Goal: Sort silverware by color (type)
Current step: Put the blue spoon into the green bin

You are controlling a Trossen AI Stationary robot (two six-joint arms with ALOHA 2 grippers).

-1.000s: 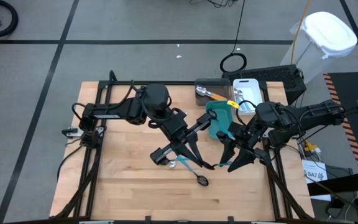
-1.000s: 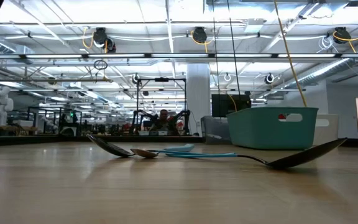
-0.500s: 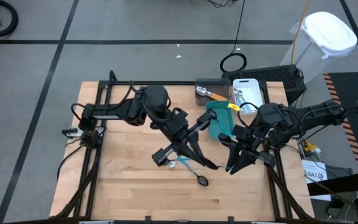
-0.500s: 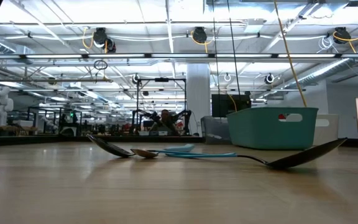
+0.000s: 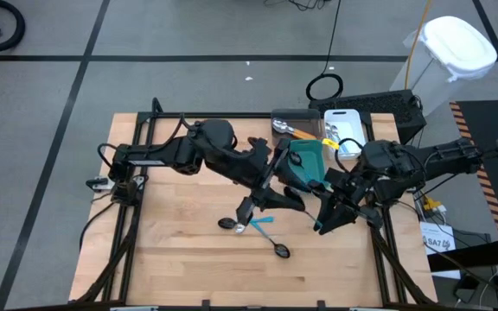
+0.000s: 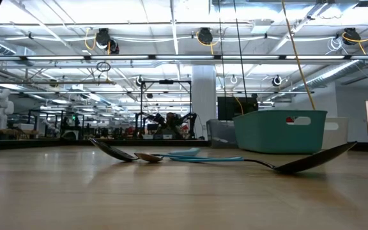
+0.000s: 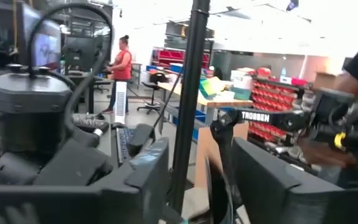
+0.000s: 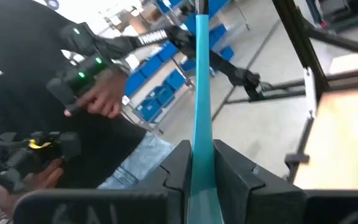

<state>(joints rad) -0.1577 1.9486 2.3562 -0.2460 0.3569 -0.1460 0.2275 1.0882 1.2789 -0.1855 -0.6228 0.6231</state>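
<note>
Right gripper (image 8: 197,165) jaws clamp a light-blue utensil (image 8: 199,87) — left gripper (image 7: 194,180) jaws parted, empty.

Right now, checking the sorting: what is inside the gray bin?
One orange-handled utensil with a silver head shows in the gray bin; whether others lie beneath it cannot be seen.

Even overhead light on the table (image 5: 171,242) in the high view, with only soft short shadows under the arms. Low view: bright ceiling strip lights (image 6: 171,29) glare white, the table's near edge soft and out of focus. Both wrist views are smeared with blur; windows blow out white behind a person in a red top (image 7: 123,57).
</note>
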